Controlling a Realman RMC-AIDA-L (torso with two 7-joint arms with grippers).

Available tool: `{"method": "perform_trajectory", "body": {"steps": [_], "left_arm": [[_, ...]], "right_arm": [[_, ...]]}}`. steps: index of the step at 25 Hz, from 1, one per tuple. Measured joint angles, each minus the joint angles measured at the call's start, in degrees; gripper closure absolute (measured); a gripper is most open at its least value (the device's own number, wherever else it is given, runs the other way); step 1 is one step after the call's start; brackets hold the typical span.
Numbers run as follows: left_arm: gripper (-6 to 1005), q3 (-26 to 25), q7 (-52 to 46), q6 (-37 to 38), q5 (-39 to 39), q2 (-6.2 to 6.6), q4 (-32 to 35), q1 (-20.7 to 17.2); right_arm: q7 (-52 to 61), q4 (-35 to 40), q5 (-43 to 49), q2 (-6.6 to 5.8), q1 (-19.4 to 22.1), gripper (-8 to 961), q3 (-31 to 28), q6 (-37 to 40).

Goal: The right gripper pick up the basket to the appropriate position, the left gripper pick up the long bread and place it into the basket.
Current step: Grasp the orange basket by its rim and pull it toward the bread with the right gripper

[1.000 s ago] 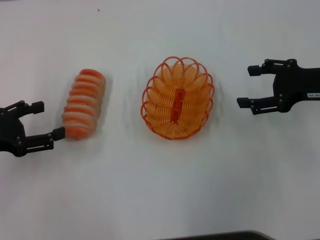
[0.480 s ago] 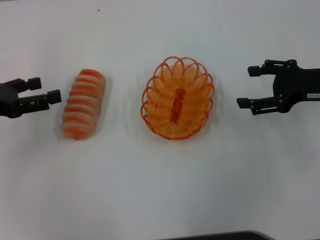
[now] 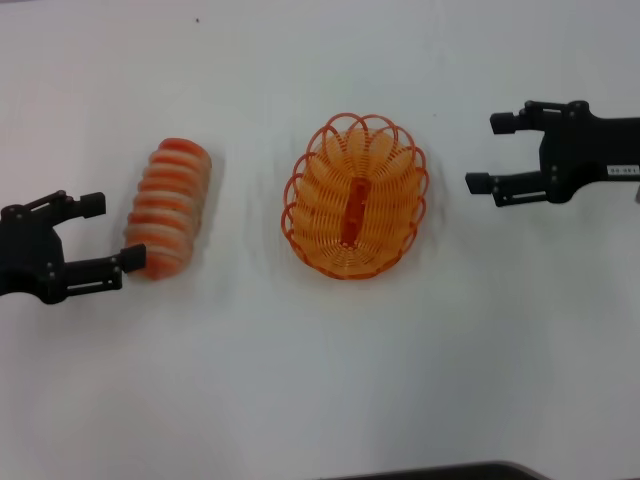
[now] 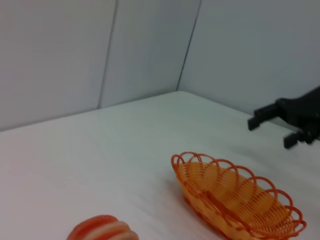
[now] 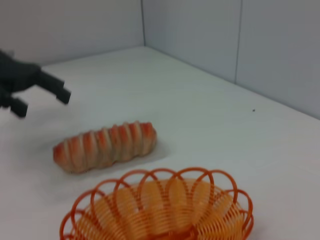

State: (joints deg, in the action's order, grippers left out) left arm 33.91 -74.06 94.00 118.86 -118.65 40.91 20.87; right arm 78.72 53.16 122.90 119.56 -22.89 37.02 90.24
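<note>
The long bread [image 3: 167, 207], cream with orange-red stripes, lies on the white table left of centre. The empty orange wire basket [image 3: 330, 190] stands at the centre. My left gripper [image 3: 113, 232] is open just left of the bread's near end, and its lower fingertip almost touches the bread. My right gripper [image 3: 487, 153] is open and empty, a short way right of the basket's rim. The left wrist view shows the basket [image 4: 235, 195], the bread's end [image 4: 102, 230] and the right gripper [image 4: 270, 132] beyond. The right wrist view shows the bread [image 5: 105, 146], the basket [image 5: 160, 210] and the left gripper [image 5: 42, 102].
The white table [image 3: 320, 380] has a dark edge at the front [image 3: 430, 470]. Grey panel walls [image 4: 150, 45] stand behind the table in both wrist views.
My left gripper swung away, then came back nearer and now sits close to the bread's near end. My right gripper moved slightly farther back and toward the basket.
</note>
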Motion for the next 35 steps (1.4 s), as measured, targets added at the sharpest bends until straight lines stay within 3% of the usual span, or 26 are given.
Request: {"method": "perform_trajectory", "body": {"steps": [4, 8, 10, 12, 15, 20, 24, 35], "left_arm": [[67, 0.7, 0.0, -0.1, 0.1, -0.02, -0.1, -0.2], [68, 0.6, 0.0, 0.0, 0.1, -0.04, 0.0, -0.1], [68, 0.6, 0.0, 0.3, 0.1, -0.05, 0.0, -0.1], [68, 0.6, 0.0, 0.5, 0.1, -0.06, 0.1, -0.1], [68, 0.6, 0.0, 0.5, 0.1, -0.07, -0.1, -0.1], [69, 0.7, 0.1, 0.3, 0.3, -0.32, -0.2, -0.1], [69, 0.8, 0.2, 0.1, 1.1, -0.62, -0.1, -0.2], [71, 0.8, 0.2, 0.1, 1.3, -0.74, -0.1, -0.3]], "right_arm": [[17.9, 4.0, 1.4, -0.69, -3.9, 38, 1.0, 1.3], [39.7, 10.7, 11.2, -2.2, -12.8, 39, 2.1, 5.9], [47.0, 12.6, 20.0, -1.97, -18.3, 40, 2.3, 6.4], [50.5, 13.1, 29.6, -0.65, -23.7, 40, 3.7, 6.7], [51.5, 12.5, 38.3, 0.82, -28.0, 41, 10.0, 4.9], [52.4, 10.8, 38.4, 1.19, -27.9, 42, 24.3, -4.2], [49.1, 7.2, 34.0, 0.88, -27.2, 43, 31.4, -9.7], [47.5, -2.4, 28.4, 0.74, -27.0, 45, 39.1, -20.6]]}}
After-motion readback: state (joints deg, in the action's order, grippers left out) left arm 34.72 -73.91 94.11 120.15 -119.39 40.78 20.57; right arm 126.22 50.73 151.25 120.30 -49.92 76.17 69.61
